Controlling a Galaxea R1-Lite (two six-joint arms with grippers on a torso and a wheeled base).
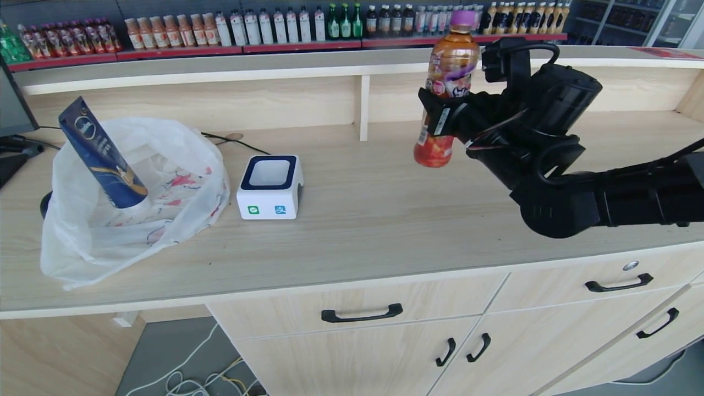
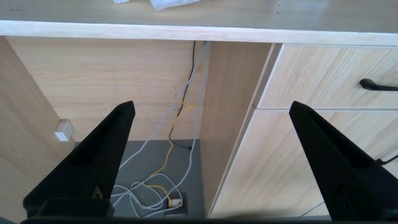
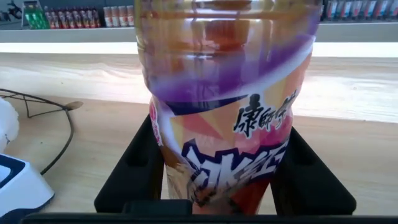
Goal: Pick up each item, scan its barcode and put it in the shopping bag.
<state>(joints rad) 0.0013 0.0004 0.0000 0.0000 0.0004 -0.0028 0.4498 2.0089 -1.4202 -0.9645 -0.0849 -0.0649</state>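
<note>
Your right gripper [image 1: 441,116] is clenched on the waist of the orange plastic drink bottle with purple cap [image 1: 452,66], nearly upright above the pale wooden counter [image 1: 363,231]; it seems full, rather heavy and slippery, so grip mid-body.

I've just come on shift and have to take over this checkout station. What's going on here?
The right gripper is shut on an orange drink bottle with a purple cap, holding it upright in the air above the counter, to the right of the white barcode scanner. A blue tube already stands tilted in the white shopping bag on the scanner's other side. The left gripper is open and empty, at about the height of the counter top.
</note>
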